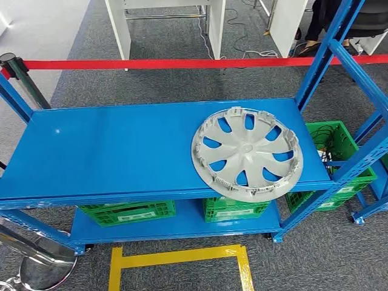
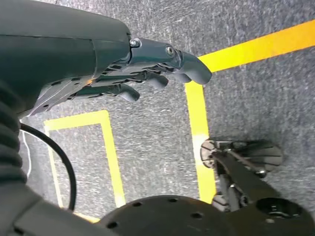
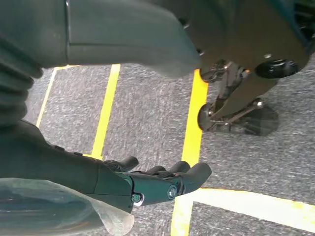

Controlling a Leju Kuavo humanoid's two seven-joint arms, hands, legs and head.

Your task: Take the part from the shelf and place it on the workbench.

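Left hand [image 2: 148, 69] and right hand [image 3: 156, 179] hanging over grey carpet, fingers loosely extended, grasping nothing. Grey wheel cover [image 1: 247, 153] flat on blue shelf [image 1: 114, 151], right end, overhanging front edge.

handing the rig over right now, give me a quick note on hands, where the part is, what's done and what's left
Left hand: hanging at the robot's side above the grey carpet, fingers loosely extended, holding nothing.
Right hand: likewise down by the floor, holding nothing.
Part: the grey wheel cover lies flat on the right end of the blue shelf, its near edge slightly overhanging the front.
Done: nothing yet; the part is untouched.
Left: raise the hands, take the wheel cover, carry it to the workbench.
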